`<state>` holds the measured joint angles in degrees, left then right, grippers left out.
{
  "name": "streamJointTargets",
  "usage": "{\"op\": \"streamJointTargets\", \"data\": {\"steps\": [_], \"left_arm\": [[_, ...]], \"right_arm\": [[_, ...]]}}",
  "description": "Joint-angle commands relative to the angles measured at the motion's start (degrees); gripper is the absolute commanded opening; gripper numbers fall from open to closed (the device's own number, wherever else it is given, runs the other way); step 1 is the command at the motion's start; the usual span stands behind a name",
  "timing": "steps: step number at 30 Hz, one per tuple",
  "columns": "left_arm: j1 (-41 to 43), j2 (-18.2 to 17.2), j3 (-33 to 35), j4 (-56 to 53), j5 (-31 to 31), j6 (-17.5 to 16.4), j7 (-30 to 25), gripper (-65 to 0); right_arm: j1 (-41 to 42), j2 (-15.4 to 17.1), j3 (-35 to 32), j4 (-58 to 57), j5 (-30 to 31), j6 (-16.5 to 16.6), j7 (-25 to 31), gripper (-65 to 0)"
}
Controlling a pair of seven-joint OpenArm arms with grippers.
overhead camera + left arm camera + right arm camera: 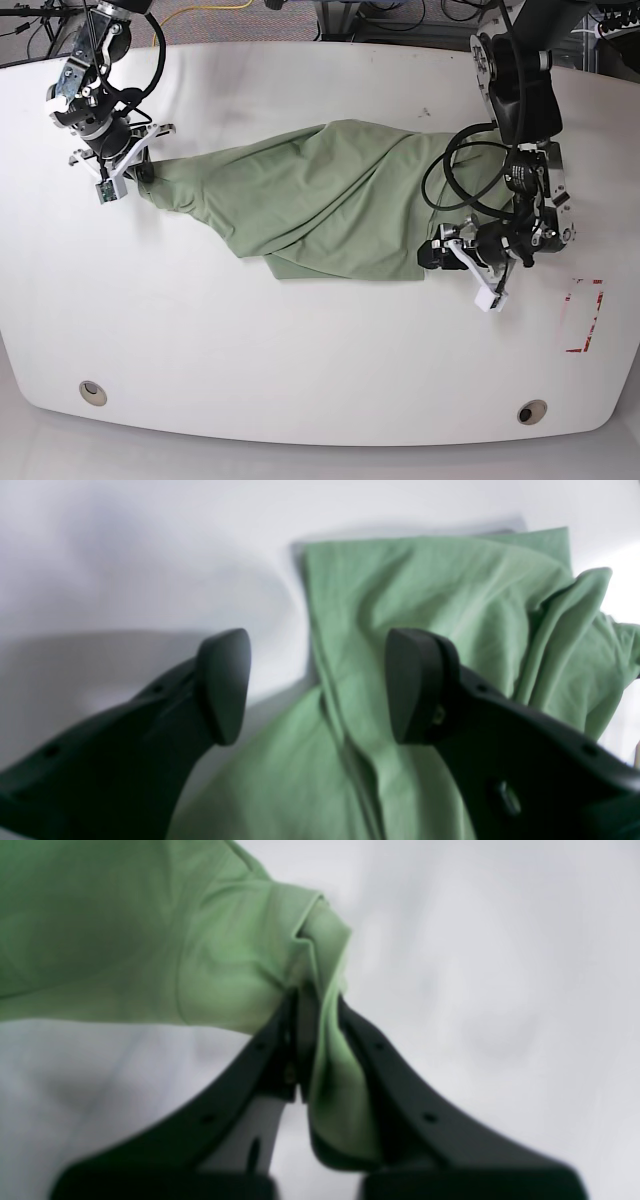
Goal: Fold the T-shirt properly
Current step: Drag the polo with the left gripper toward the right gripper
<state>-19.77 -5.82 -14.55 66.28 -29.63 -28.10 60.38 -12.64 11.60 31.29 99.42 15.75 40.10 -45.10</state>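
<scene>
Green cloth fills the middle of the white table (300,360): the T-shirt (320,205) lies stretched out and rumpled across it, running from the far left over to the right, with a straight edge along its near side and loose diagonal creases through the body. Over on the left of the base view, the right gripper (138,170) sits at the shirt's left tip, and the right wrist view makes it plain — its jaws are pressed together with a fold of hemmed fabric pinched between them, the cloth bunching up just beyond the fingers (370,1060) and a flap of it hanging down inside the grip. From that point the shirt pulls away in a taut band toward the rest of the garment. On the right side, the left gripper (440,252) is low at the shirt's near right corner, and its jaws stand spread apart; the left wrist view shows the two dark pads (225,685) well separated, one over bare table, the other over green cloth, with nothing clamped between them. Under that gripper (317,685) the fabric lies in long folds, and a thicker bundle of it rises at the right. A black cable (445,175) loops over the shirt's right end.
</scene>
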Motion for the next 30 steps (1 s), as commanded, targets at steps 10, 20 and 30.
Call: {"op": "streamJointTargets", "data": {"steps": [10,20,30], "left_arm": [[-5.3,1.5,5.8,-11.2,-0.9,0.0,-8.2,-25.3],[-6.8,3.2,6.4,-15.9,-0.8,0.0,-8.3,-25.3],[-6.7,3.7,10.4,-15.7,-1.0,0.0,-8.5,-49.2]], "right_arm": [[0.5,0.8,0.3,1.0,0.7,-0.1,1.3,-65.0],[0.5,0.8,0.3,1.0,0.7,-0.1,1.3,-65.0],[0.5,0.8,0.3,1.0,0.7,-0.1,1.3,-65.0]]}}
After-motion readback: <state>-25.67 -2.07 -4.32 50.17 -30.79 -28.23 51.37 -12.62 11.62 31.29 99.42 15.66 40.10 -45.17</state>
